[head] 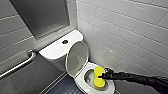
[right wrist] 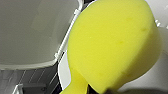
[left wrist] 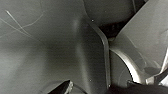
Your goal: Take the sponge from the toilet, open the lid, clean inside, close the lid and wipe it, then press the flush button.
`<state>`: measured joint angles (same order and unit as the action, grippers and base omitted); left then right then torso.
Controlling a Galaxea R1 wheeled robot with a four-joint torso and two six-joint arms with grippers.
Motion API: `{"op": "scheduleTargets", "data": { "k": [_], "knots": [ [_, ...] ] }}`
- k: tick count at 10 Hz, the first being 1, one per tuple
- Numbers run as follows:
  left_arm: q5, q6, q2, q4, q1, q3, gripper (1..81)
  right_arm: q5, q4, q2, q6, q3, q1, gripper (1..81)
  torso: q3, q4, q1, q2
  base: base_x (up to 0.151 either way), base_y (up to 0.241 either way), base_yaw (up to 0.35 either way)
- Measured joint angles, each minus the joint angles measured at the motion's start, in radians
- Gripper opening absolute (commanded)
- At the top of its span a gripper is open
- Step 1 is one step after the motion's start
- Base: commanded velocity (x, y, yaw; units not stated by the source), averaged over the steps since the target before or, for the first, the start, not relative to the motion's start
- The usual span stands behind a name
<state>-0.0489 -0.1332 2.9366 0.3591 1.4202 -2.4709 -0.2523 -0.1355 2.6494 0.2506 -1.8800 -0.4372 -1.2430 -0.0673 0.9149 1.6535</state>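
Observation:
The white toilet (head: 82, 80) stands against the tiled wall with its lid (head: 77, 58) raised upright against the tank. On the tank cover sits the small dark flush button (head: 65, 41). My right gripper (head: 103, 75) reaches in from the right and is shut on the bright yellow sponge (head: 98, 77), which hangs over the open bowl. The right wrist view has the sponge (right wrist: 112, 42) large and close, with the raised lid (right wrist: 32, 32) behind it. My left gripper (left wrist: 100, 87) is open, facing grey surfaces in the left wrist view.
A metal grab bar (head: 18, 65) runs along the grey wall to the left of the tank. White tiled wall (head: 125, 32) closes in on the right. Dark tiled floor (head: 63, 86) lies beside the bowl's base.

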Motion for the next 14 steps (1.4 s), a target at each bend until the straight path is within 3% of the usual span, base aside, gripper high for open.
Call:
{"op": "scheduleTargets", "data": {
  "k": [4,9,14],
  "knots": [
    [0.0,0.0,0.003,-0.001,-0.007,0.0,81.1,-0.004,0.0,0.06,0.004,-0.092,0.037,1.0,-0.035,0.0,0.001,0.0,0.0,0.0,0.0],
    [0.0,0.0,0.008,-0.001,-0.004,0.0,81.1,-0.005,-0.001,0.131,0.004,-0.19,0.074,1.0,-0.034,0.0,0.062,0.097,0.0,0.0,0.0],
    [-0.003,0.0,0.011,-0.001,-0.001,-0.003,81.1,-0.003,-0.001,0.186,0.005,-0.246,0.084,1.0,-0.034,0.0,0.071,0.108,0.0,0.0,0.0]
  ]
}}
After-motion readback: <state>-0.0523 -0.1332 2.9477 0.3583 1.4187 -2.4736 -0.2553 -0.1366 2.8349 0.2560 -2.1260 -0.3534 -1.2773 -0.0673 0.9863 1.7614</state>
